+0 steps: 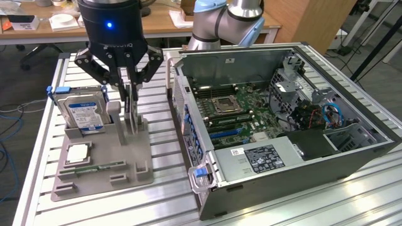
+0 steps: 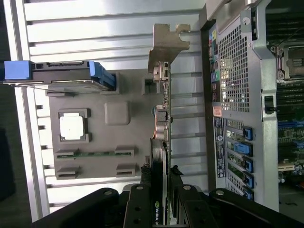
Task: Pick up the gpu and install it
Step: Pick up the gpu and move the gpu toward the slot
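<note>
A slatted aluminium table (image 1: 125,214) carries two things: a grey parts holder (image 1: 122,155) at nine o'clock in the exterior view, and an open computer case (image 1: 301,183) at three o'clock, just beside it.

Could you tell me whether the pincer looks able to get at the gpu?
It looks so: the pincer sits directly over the gpu, which stands on edge in the grey holder, with a finger on each side and nothing between.
</note>
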